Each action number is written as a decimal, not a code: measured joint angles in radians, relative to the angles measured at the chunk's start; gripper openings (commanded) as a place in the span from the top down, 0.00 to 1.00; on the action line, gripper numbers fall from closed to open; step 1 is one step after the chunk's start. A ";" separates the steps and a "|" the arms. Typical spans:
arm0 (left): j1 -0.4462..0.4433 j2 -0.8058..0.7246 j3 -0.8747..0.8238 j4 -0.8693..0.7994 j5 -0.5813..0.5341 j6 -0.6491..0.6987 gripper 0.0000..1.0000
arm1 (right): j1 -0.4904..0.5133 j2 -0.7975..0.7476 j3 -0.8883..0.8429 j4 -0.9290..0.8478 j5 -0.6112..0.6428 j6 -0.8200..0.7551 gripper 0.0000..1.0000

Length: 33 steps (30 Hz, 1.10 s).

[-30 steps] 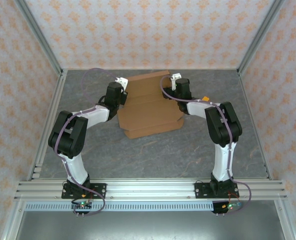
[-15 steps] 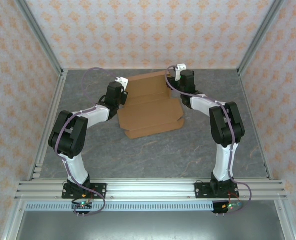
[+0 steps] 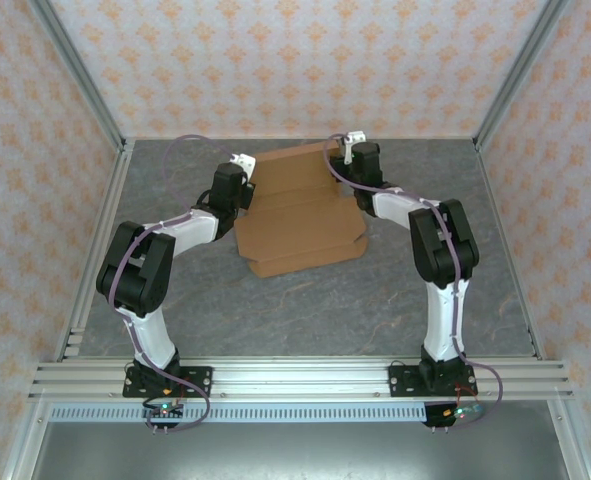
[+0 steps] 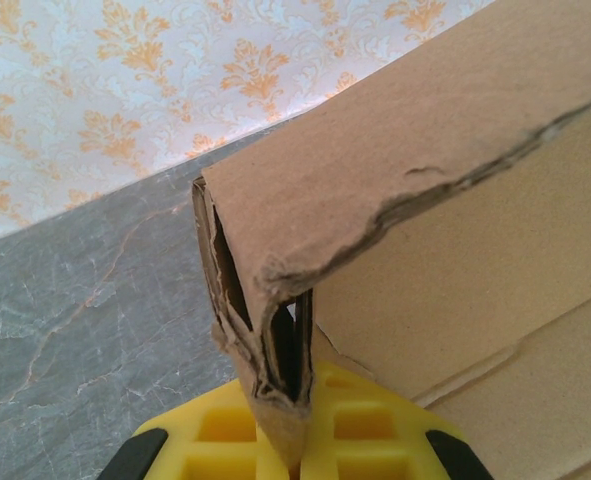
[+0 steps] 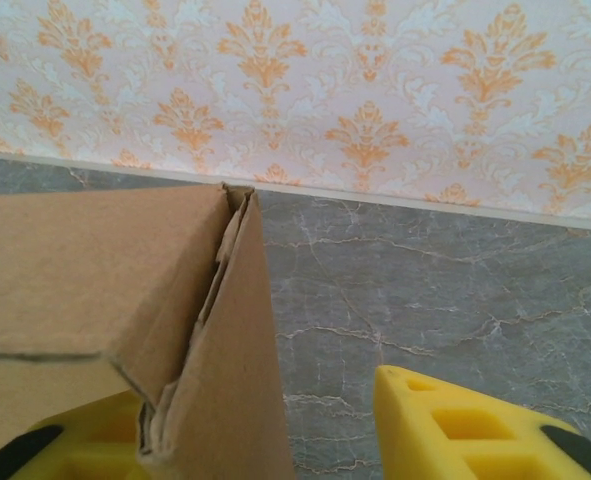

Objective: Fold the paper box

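A plain brown corrugated paper box (image 3: 300, 230) lies partly folded toward the back of the grey, marble-patterned counter (image 3: 305, 320), between the robot's two arms. Walls papered in an orange floral print (image 3: 295, 60) enclose the counter.

From above, the box's near edge runs roughly left to right, and its right end slants a little farther from the arm bases. Its creases cross the cardboard in the same direction. The rear panel lies toward the back wall, with an arm at each of its far corners.

At the left rear corner, the left pincer (image 3: 241, 163) is clamped on the box. In the left wrist view its yellow fingers (image 4: 375, 435) are pressed together on a crumpled, doubled-over corner of cardboard (image 4: 455, 150). The layers stand upright between the fingers, and a torn edge runs off to the right.

At the right rear corner, the right pincer (image 3: 347, 150) stands with its jaws apart. In the right wrist view a folded corner of the box (image 5: 95, 270) rises between the two yellow fingers. It sits close against the left one, which is partly hidden behind the cardboard. The right finger (image 5: 465, 425) is clear of the box, with bare counter showing in the gap. Whether the left finger touches the wall cannot be told.
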 measured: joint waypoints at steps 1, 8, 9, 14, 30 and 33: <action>0.000 0.000 0.000 0.000 0.000 0.000 1.00 | 0.003 0.005 0.002 0.000 0.005 -0.003 0.63; 0.000 0.000 0.000 0.000 0.000 0.000 1.00 | 0.026 0.027 0.011 -0.001 0.063 -0.036 0.75; 0.000 0.000 0.000 0.000 0.000 0.000 1.00 | 0.031 0.028 0.013 -0.002 0.076 -0.040 0.77; 0.000 0.000 0.000 -0.001 0.000 0.000 1.00 | 0.064 0.043 0.053 -0.043 0.177 -0.050 0.83; 0.000 0.000 0.000 -0.006 0.000 -0.003 1.00 | 0.057 0.050 0.015 -0.082 0.160 -0.065 0.47; 0.000 0.000 0.000 -0.010 0.000 -0.003 1.00 | 0.051 0.050 0.001 -0.083 0.142 -0.066 0.49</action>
